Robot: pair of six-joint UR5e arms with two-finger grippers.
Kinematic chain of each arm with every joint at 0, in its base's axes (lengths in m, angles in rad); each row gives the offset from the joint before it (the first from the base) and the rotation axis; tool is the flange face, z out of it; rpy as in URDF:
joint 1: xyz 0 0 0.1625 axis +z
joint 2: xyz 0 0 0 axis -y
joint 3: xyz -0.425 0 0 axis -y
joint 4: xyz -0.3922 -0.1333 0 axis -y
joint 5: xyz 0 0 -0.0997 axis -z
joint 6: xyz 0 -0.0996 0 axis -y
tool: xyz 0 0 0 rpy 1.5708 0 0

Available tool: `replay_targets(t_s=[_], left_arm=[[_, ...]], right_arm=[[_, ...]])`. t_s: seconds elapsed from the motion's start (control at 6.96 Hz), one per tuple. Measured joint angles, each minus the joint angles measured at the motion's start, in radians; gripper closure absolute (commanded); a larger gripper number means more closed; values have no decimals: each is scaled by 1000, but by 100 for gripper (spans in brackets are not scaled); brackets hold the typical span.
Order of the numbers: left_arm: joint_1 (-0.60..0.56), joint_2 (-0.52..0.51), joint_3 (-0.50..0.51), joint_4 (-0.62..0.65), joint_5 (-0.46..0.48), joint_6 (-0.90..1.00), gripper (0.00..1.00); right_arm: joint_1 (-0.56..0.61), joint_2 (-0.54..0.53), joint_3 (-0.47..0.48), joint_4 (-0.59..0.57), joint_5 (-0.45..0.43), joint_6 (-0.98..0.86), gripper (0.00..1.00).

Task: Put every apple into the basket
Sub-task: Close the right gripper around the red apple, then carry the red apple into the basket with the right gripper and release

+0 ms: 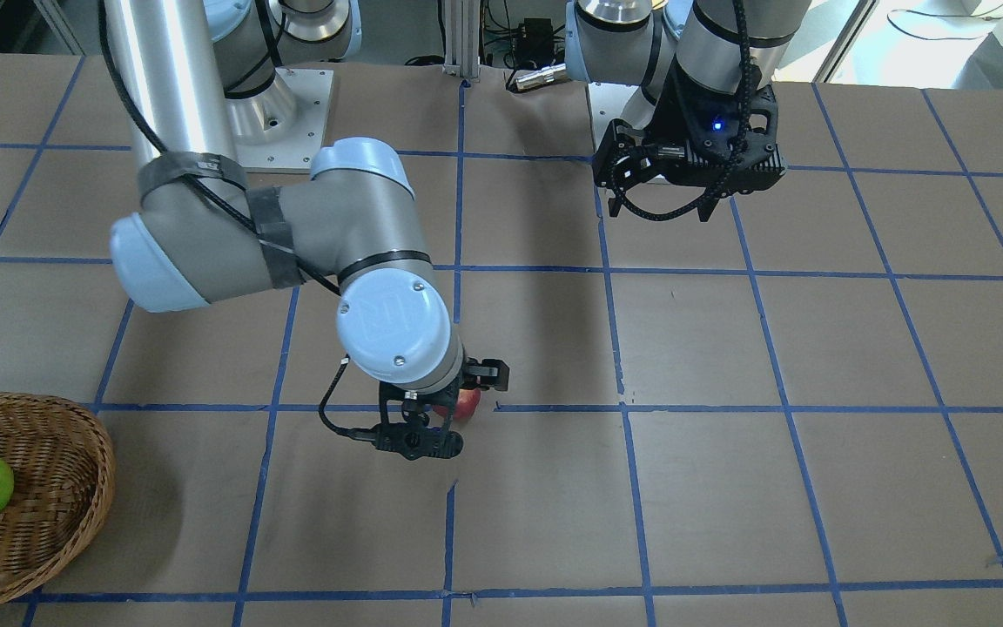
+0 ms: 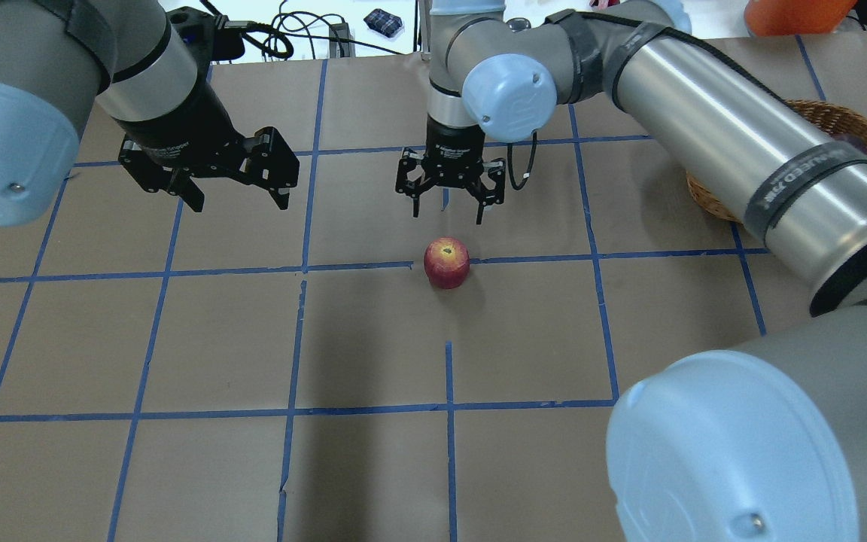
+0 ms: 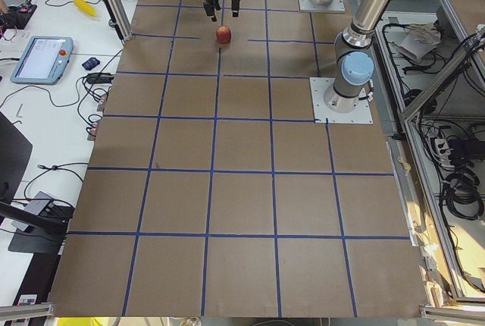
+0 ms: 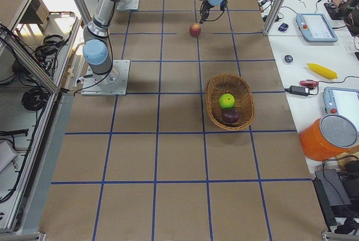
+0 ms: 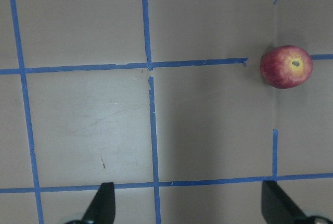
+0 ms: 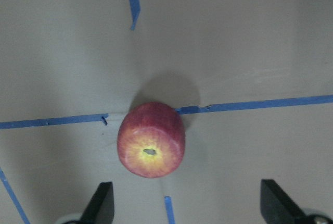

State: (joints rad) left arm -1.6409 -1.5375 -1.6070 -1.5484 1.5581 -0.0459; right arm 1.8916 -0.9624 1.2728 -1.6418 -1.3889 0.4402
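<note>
Right tool: fingers spread wide, nothing in them. It hangs above the loose red apple, a round one with a yellowish stem end. No contact. From overhead it sits just to the far side of that fruit. In the right wrist view the fruit lies between the two fingertips, a bit left of centre, stem end up towards the camera.

The red apple rests on the brown paper-covered worktop, mid-table, on a strip of the blue tape that grids the surface.

Left tool: also released, fingers apart, empty. It hovers over the worktop, a little to the left of the red apple. The left wrist view catches that fruit at its right edge, with only bare worktop and tape between the fingertips.

The oval light-brown wicker basket stands on the worktop's right side, well apart from the red apple. In the overhead view the right arm hides most of it. It holds two pieces of fruit: a bright lime green apple and a dark red apple, right beside each other.

Count: two in the basket, one on the worktop.
</note>
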Motion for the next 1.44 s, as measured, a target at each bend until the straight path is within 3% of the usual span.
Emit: replay_targets(t_s=[0.43,0.72,1.01,1.15,1.29,1.44], left_arm=[[1,2,-2,1,1,0,0],[1,1,0,1,-1,1,0],[3,0,2,1,-2,1,0],[4,0,2,1,-3,1,0],[6,0,3,1,-5,1,0],[8,0,3,1,-5,1,0]], right_arm=[[23,35,30,-42,-13,27,0],[23,51,55,-73,-84,28,0],[26,83,92,-167,-56,50,3],[27,89,99,-190,-17,62,91],[26,88,103,-198,-6,70,100],[23,84,103,-201,-13,74,100]])
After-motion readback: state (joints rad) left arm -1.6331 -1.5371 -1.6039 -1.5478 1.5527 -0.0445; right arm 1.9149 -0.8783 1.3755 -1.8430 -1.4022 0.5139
